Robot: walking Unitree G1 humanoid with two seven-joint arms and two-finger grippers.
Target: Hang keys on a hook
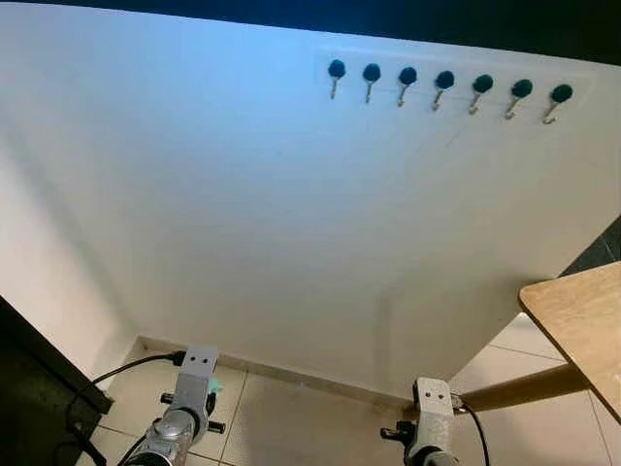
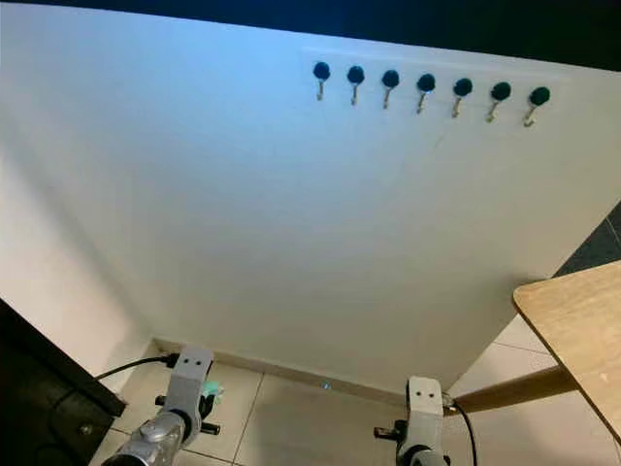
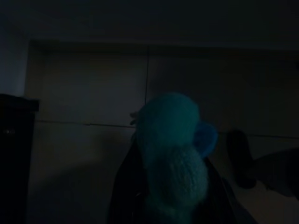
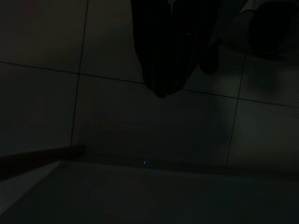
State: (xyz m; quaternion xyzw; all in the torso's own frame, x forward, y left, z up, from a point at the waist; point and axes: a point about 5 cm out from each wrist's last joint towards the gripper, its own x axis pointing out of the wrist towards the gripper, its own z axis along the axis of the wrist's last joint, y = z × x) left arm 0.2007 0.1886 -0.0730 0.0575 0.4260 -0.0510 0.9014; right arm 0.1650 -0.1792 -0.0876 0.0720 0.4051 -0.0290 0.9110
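High on the wall at 1 o'clock, seven hooks [image 1: 445, 85] wait empty. Left gripper [image 3: 173, 186] hangs low at 7 o'clock, closed on a teal fuzzy keychain [image 3: 170, 144]; right gripper [image 4: 163, 70], closure unclear, idles. Risk: the long upward reach may miss the small hook and drop the keys.

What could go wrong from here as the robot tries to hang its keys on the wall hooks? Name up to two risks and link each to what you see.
1. Reach: the row of hooks sits high on the wall, while the left gripper hangs low near the floor, so a long lift may miss the small hooks.
2. Grip: it holds a fuzzy teal keychain; the soft ball could slip or hide the ring.
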